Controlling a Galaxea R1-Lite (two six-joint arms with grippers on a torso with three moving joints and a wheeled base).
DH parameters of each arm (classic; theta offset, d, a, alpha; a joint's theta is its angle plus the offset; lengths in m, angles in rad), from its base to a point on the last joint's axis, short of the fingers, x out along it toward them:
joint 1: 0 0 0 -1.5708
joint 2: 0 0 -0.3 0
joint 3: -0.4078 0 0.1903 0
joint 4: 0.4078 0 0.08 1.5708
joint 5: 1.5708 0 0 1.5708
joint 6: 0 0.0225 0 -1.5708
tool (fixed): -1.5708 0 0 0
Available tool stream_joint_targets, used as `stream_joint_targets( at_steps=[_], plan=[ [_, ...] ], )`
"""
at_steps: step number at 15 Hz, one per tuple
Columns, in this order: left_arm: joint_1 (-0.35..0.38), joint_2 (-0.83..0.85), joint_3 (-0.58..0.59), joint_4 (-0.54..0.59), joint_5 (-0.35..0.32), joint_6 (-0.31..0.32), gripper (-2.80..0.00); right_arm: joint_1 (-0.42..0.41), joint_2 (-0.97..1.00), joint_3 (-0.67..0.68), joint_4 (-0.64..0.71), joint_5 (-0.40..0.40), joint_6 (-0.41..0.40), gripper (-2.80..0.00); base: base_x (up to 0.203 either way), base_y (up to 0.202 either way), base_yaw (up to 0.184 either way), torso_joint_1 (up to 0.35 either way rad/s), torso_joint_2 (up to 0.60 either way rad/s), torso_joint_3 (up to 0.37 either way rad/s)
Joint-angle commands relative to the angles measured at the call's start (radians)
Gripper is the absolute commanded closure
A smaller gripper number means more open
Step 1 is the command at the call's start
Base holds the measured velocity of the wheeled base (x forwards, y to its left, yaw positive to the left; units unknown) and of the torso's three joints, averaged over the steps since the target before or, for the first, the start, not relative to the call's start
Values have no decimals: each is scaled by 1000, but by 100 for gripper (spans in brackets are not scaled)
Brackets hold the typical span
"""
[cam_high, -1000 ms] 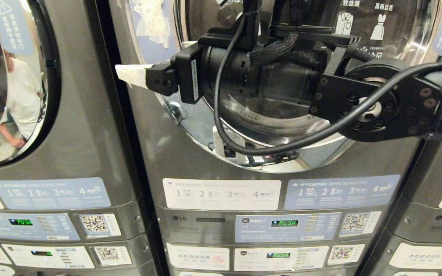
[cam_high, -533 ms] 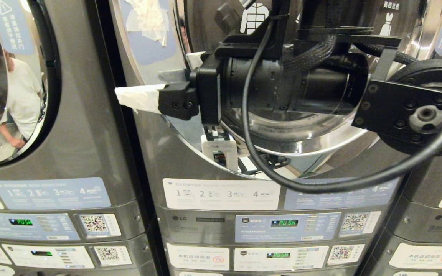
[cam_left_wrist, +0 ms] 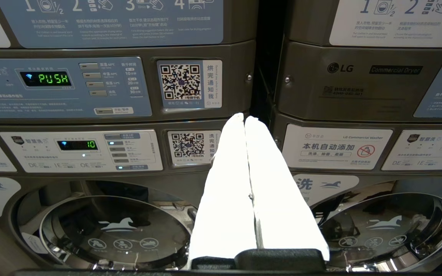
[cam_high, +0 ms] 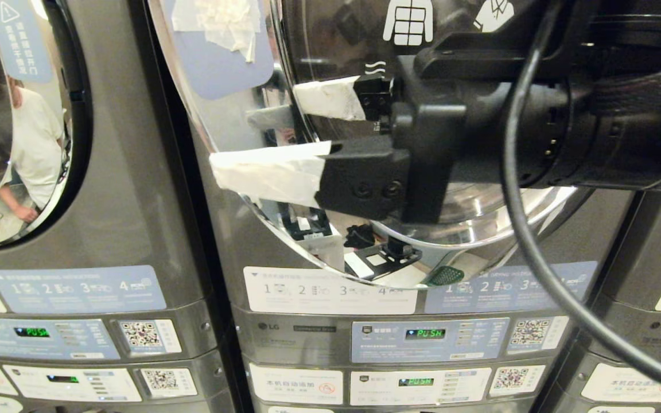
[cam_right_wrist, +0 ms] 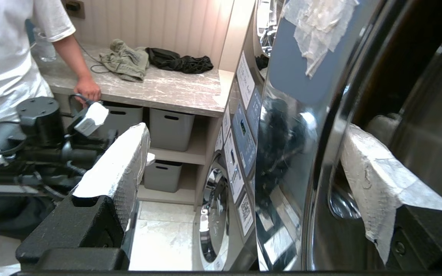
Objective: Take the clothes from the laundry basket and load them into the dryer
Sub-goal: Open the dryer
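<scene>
The right gripper [cam_high: 284,137] stands wide open at the left rim of the dryer door [cam_high: 233,132], 1 taped finger [cam_right_wrist: 374,180] inside the door's chrome edge and the other finger [cam_right_wrist: 117,165] outside it, holding nothing. The left gripper [cam_left_wrist: 246,126] hangs parked before the lower control panels [cam_left_wrist: 79,149], its 2 taped fingers pressed together, empty. No laundry basket shows; some clothes [cam_right_wrist: 152,61] lie on a side counter [cam_right_wrist: 175,92], beside a person [cam_right_wrist: 10,57].

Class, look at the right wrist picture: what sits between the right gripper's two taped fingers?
The chrome rim of the dryer door stands between the right gripper fingers: one finger outside, the other in front of the door's glass. The right wrist view shows it.
</scene>
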Motion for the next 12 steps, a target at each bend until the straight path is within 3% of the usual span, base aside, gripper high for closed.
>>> stream_joint_targets(
  at_steps=[1,6,12],
  plan=[
    [-1,0,0,1,0,0,0,6,-75,44,-1,3,-2,-280,0,0,0,0,0,0],
    [1,0,0,1,0,0,0,16,-238,179,2,-17,1,-280,0,0,0,0,0,0],
    [0,0,0,1,0,0,0,4,-512,317,58,-183,5,-280,0,0,0,0,0,0]
  ],
)
